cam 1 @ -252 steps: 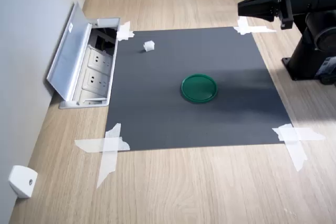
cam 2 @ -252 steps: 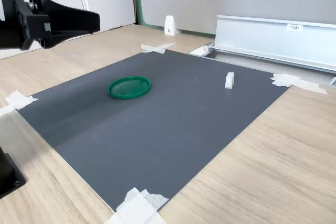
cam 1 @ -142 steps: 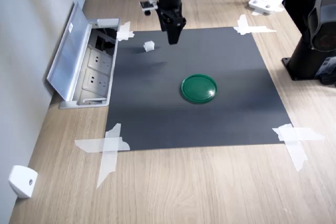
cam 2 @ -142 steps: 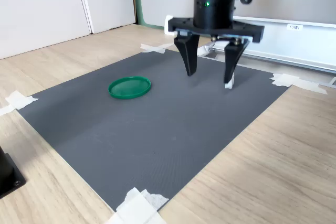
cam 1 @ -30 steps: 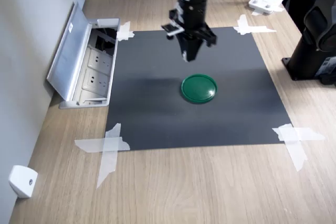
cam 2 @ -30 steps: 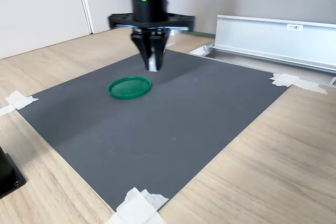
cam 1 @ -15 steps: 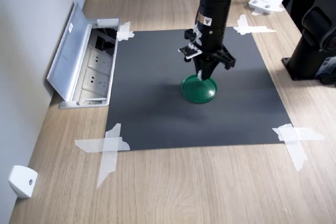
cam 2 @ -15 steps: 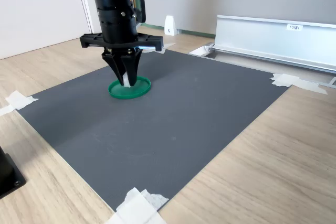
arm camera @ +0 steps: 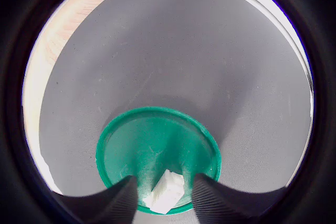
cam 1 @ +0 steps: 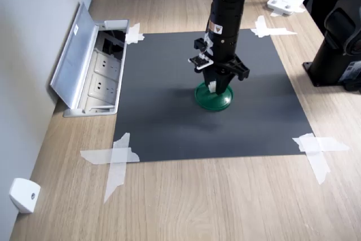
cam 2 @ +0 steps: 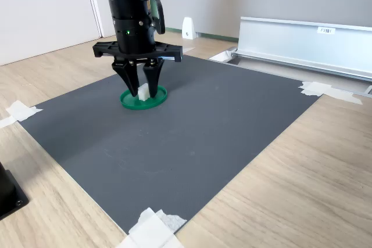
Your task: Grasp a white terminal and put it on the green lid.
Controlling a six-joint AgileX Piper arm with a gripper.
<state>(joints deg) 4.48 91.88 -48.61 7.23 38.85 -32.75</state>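
Green lid (arm camera: 152, 145) fills the space under the fingers (arm camera: 118, 198), and the white terminal (arm camera: 167, 191) sits between them, near the rim of the lid on the side closest to the wrist. The fingers are parted by a narrow gap, a little wider than the terminal. In the wrist view a strip of green shows between one finger and the block. On the other side I cannot tell whether the pad touches it. In the second exterior view the terminal (cam 2: 142, 91) stands low between the two tips, apparently resting on the lid (cam 2: 131, 101) and no longer clamped.

The step in hand looks like the release, and the task seems close to done. To do it well, the opening should be widened evenly so that neither pad drags the light block sideways. It lies close to the raised rim, so a small nudge could tip it over the edge onto the dark grey mat (cam 1: 158, 122).

The withdrawal should then go straight up, with no sideways sweep until the tips are above the top of the terminal. A block this small may cling to a ribbed pad, so a slow first stretch of lift is prudent. The lid is thin and loose on the mat, so the tips should not press down on it or hook its rim on the way out.
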